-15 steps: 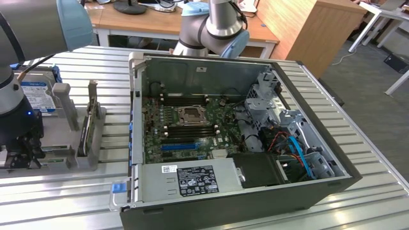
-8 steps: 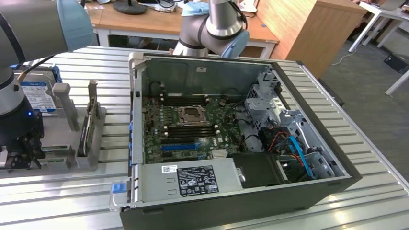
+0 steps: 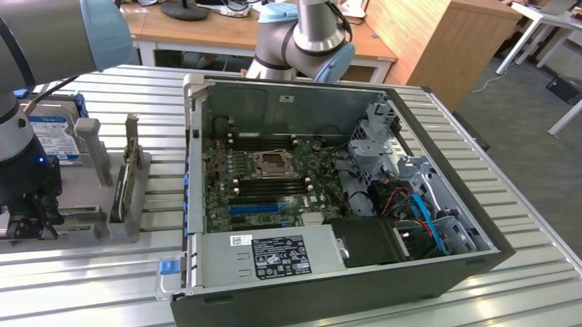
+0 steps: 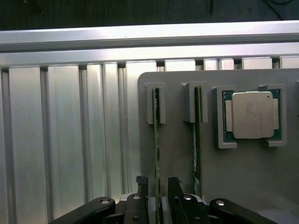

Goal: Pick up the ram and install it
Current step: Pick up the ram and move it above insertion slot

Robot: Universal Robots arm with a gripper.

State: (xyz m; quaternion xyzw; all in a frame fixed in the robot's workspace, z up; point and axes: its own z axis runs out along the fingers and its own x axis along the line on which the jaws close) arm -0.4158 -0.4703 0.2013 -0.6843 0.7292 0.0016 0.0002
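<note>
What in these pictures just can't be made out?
- Wrist view: the ram stands edge-on in its holder, so its chips and label are hidden; the gripper covers one end.
- Exterior view: the arm blocks the spot where the gripper works.
- Exterior view: the power supply label is too small to read.
- Exterior view: the memory slots are too small to judge their latches.

The holder plate [image 4: 177,154] lies on the counter [image 4: 70,140]. In it the ram [image 4: 156,135] stands nearest the plate's edge, the tool [image 4: 158,181] astride it; a second ram stick [image 4: 197,140] stands beside, the processor [image 4: 252,114] beyond.
</note>
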